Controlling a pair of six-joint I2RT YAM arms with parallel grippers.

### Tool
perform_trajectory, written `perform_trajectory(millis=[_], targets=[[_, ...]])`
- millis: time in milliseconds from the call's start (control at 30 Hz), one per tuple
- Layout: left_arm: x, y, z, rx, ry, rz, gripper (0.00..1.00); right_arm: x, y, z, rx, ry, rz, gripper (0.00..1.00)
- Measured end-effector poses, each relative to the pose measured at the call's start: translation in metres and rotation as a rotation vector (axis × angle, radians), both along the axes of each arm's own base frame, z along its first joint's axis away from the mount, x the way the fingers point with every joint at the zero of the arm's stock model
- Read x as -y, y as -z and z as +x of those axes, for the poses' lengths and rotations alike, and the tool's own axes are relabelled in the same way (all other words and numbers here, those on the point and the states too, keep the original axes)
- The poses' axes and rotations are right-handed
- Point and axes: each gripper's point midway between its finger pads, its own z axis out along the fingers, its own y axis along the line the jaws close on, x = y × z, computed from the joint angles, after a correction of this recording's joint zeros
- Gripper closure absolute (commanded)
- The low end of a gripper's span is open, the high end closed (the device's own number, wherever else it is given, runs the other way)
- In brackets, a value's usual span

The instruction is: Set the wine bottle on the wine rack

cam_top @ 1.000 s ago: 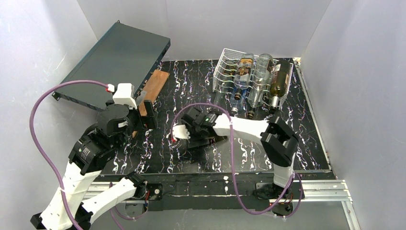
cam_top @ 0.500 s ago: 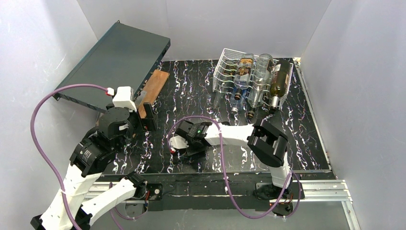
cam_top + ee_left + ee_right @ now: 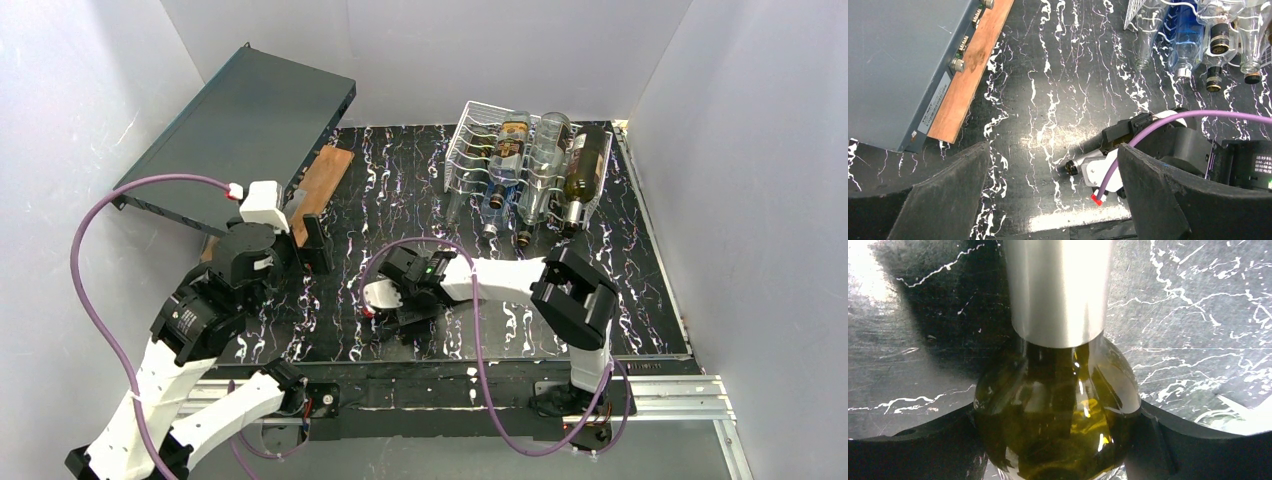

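My right gripper (image 3: pixel 400 305) is shut on a dark olive-green wine bottle (image 3: pixel 1058 420) with a silver foil neck. Its fingers (image 3: pixel 913 445) press both sides of the bottle's shoulder, low over the black marbled table near the front edge. In the top view the gripper hides the bottle. The left wrist view shows the neck tip (image 3: pixel 1075 166) poking out to the left. The white wire wine rack (image 3: pixel 468 140) stands at the back right with several bottles lying in it. My left gripper (image 3: pixel 310 240) is open and empty, left of the right gripper.
A flat dark-teal metal case (image 3: pixel 240 130) leans at the back left, on a wooden board (image 3: pixel 322 178). Bottle necks stick out of the rack's front (image 3: pixel 1215 45). A purple cable (image 3: pixel 440 245) loops over the right arm. Grey walls close in the table on three sides.
My right gripper has moved toward the near edge of the table with the bottle in it. The left arm has shifted slightly and stays open.
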Motion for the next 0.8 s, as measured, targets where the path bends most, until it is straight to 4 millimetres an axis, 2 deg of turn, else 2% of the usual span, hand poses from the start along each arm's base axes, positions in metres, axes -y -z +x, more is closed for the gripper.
perform_trajectory(millis=[67, 100, 133, 600, 800], targets=[[0.001, 0.001, 0.0, -0.005, 0.003, 0.0, 0.02, 0.001, 0.001, -0.002, -0.035, 0.002, 0.006, 0.12], [0.002, 0.001, 0.001, -0.006, 0.003, -0.001, 0.02, 0.001, 0.002, -0.003, -0.047, 0.005, 0.009, 0.03], [0.002, 0.002, 0.001, -0.009, 0.005, -0.001, 0.02, 0.002, 0.002, -0.003, -0.059, 0.009, 0.012, 0.02], [0.009, 0.009, 0.006, -0.043, 0.01, 0.011, 0.02, 0.002, -0.003, -0.011, -0.105, 0.01, 0.053, 0.02], [0.009, 0.008, 0.006, -0.037, 0.006, 0.0, 0.02, 0.011, -0.023, -0.025, -0.128, 0.042, 0.145, 0.02]])
